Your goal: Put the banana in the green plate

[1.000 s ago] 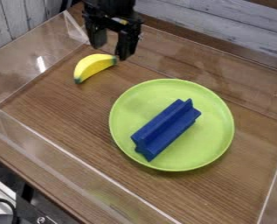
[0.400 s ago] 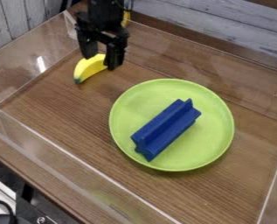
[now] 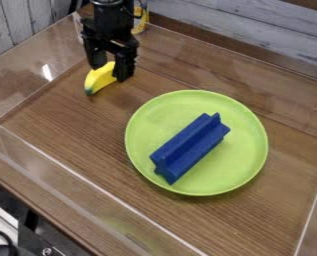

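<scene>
The yellow banana point(image 3: 97, 81) lies on the wooden table at upper left, partly covered by my black gripper point(image 3: 107, 68). The gripper points straight down and is open, one finger on each side of the banana's upper end. I cannot tell whether the fingers touch it. The lime-green plate point(image 3: 241, 125) sits to the right in the middle of the table, apart from the banana.
A blue ridged block point(image 3: 189, 147) lies diagonally inside the plate. Clear plastic walls point(image 3: 27, 75) surround the table on the left, the front and the right. A wooden slat wall stands at the back.
The gripper has moved left and down, from beside the banana's right end to straddling it. It has stayed open. Banana, plate and block have not moved.
</scene>
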Available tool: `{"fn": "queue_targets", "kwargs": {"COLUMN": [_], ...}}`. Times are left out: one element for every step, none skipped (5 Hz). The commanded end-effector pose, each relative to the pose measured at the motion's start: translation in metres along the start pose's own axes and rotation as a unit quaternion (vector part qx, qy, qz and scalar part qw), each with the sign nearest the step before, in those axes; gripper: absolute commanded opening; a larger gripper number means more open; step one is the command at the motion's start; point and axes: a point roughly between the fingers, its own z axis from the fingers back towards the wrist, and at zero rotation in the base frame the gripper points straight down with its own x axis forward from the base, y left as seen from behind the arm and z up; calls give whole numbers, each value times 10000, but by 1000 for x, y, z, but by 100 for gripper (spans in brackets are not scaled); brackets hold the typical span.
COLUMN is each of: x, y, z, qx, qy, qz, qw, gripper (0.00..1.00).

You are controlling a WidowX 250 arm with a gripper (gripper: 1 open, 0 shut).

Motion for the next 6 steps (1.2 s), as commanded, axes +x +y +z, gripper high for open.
{"fn": "queue_targets", "kwargs": {"x": [10,14,17,20,22,24], "y": [13,18,23,26,28,30], "z": [9,4,0,-4,-9,-15], "qx": [131,110,83,47,-2,-54], "qy": [-258,-263,-275,-291,-290,-276], "qz": [9,-1,2,14,21,36], "qw": [9996,9996,9996,9996,9996,9996], "gripper": [100,100,100,100,100,100]}}
